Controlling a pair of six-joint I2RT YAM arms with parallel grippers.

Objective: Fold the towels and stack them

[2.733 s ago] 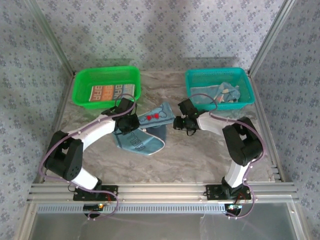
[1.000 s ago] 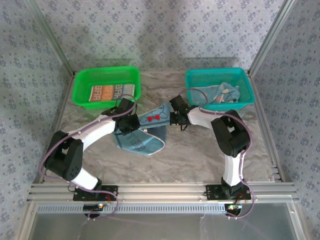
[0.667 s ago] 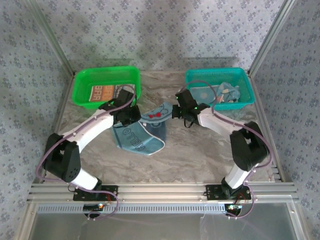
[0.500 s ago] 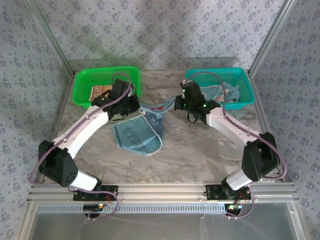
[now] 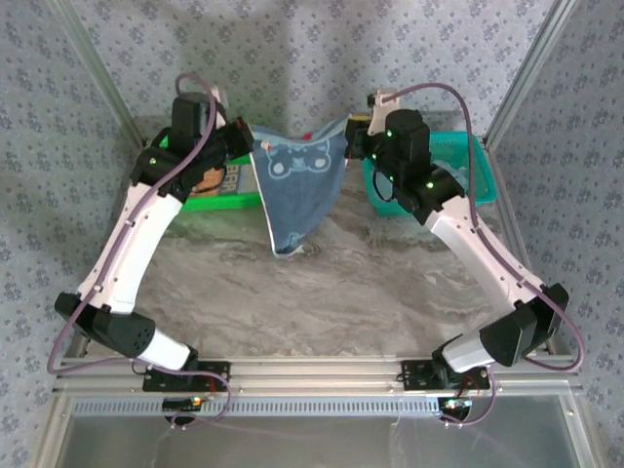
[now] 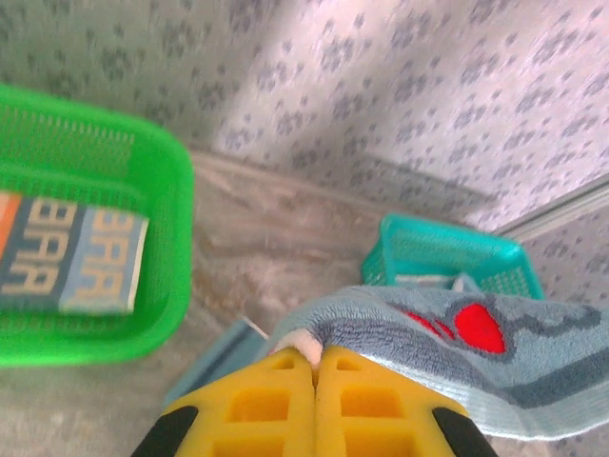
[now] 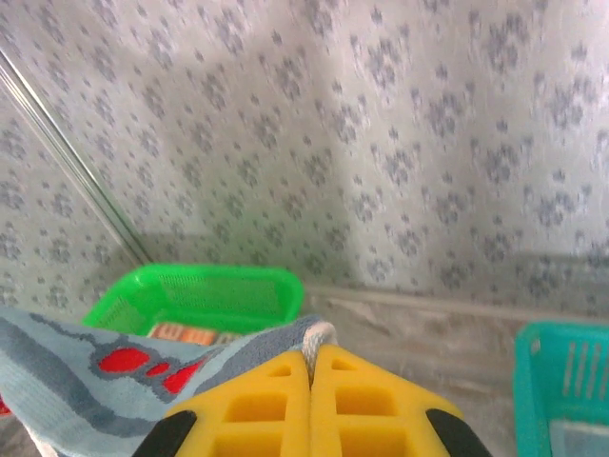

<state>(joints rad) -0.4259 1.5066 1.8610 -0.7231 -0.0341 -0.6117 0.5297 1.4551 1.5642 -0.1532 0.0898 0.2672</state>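
A light blue towel with a cartoon face [image 5: 297, 185] hangs spread in the air between both arms, its lower tip just over the table. My left gripper [image 5: 250, 136] is shut on its upper left corner, and my right gripper [image 5: 353, 132] is shut on its upper right corner. In the left wrist view the yellow fingers [image 6: 276, 400] of my gripper [image 6: 315, 354] pinch the towel's edge [image 6: 457, 333]. The right wrist view has my gripper [image 7: 310, 354] pinching the towel's hem [image 7: 95, 381]. A folded striped towel with block letters [image 5: 219, 183] [image 6: 71, 255] lies in the green basket.
The green mesh basket [image 5: 234, 203] [image 6: 143, 162] [image 7: 209, 286] stands at the back left, the teal mesh basket [image 5: 478, 166] [image 6: 447, 257] [image 7: 561, 381] at the back right, partly behind the right arm. Patterned walls close the back and sides. Marbled table [image 5: 370, 283] lies below.
Both arms have risen from the table and moved back, lifting the cartoon-face towel off the surface by its two corners. It now hangs stretched between them.
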